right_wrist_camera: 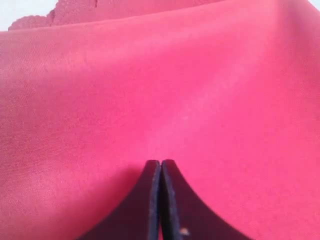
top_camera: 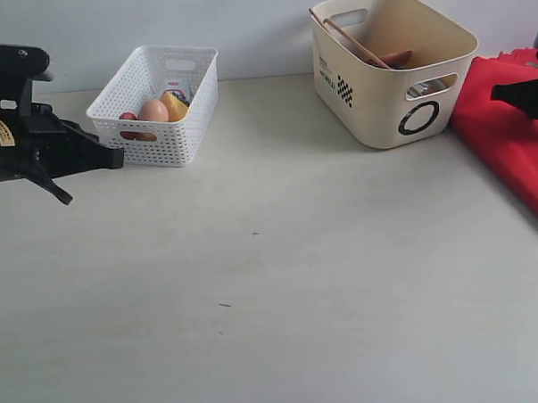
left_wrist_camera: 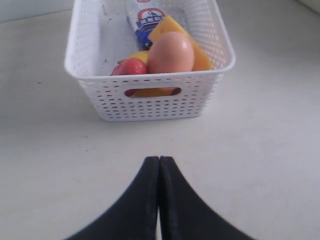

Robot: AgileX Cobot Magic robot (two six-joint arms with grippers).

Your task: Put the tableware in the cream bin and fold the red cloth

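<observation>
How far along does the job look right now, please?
Seemingly done: wooden utensils stand in the cream bin, and no tableware shows on the table. In hand: the right hand, shut, hovers over the red cloth. Left: the cloth lies mostly smooth and spread out at the right of the table; whether its fold is finished I cannot tell. The left hand sits shut by the white basket.

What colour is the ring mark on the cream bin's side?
Black: the ring mark on the cream bin shows best in the exterior view.

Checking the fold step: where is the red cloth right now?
In the exterior view the red cloth lies at the far right, just right of the cream bin, with the shut right gripper over it.
</observation>
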